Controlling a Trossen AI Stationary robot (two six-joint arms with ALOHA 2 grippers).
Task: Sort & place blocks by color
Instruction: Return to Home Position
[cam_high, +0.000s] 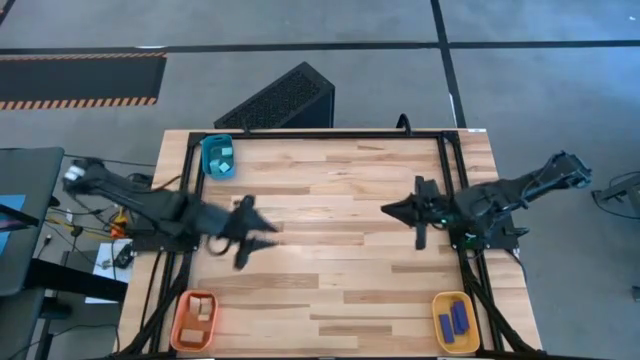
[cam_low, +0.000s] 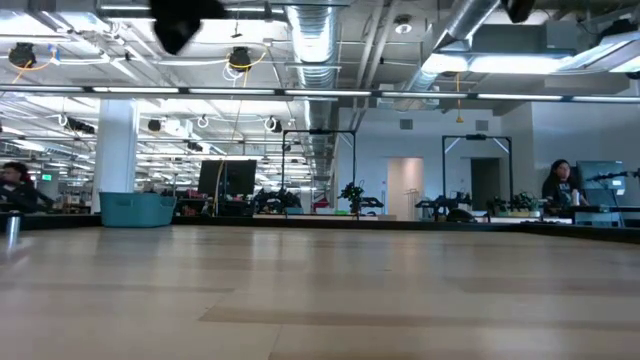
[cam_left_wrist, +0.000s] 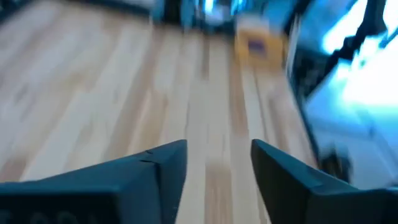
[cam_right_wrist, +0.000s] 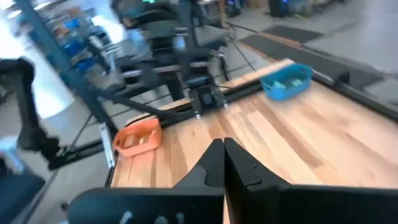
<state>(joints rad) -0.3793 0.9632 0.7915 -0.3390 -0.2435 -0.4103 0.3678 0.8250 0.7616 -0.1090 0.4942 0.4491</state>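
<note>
The left gripper (cam_high: 255, 230) hangs over the left half of the table (cam_high: 340, 270), roughly midway between the near and far edges. In the left wrist view its two fingers (cam_left_wrist: 158, 168) stand spread apart with bare wood showing in the gap, and nothing is held between them. The right gripper (cam_high: 395, 210) hangs over the right half of the table, pointing towards the middle. The right wrist view shows its fingers (cam_right_wrist: 214, 165) pressed together with nothing between them.

All the blocks lie in trays at the table's corners, and no loose block shows on the boards. The cyan blocks (cam_high: 224, 158) sit in the teal tray (cam_high: 205, 155) at the far left corner, well apart from both grippers. The wooden blocks (cam_high: 200, 310) lie in the orange tray (cam_high: 180, 325) at the near left corner. The blue blocks (cam_high: 453, 320) lie side by side in the yellow tray (cam_high: 472, 335) at the near right corner.

From table height the teal tray (cam_low: 138, 210) stands at the far edge, and a dark, blurred part of an arm (cam_low: 185, 20) shows at the top. Beyond the table, a person (cam_low: 560, 185) sits in the room behind.
</note>
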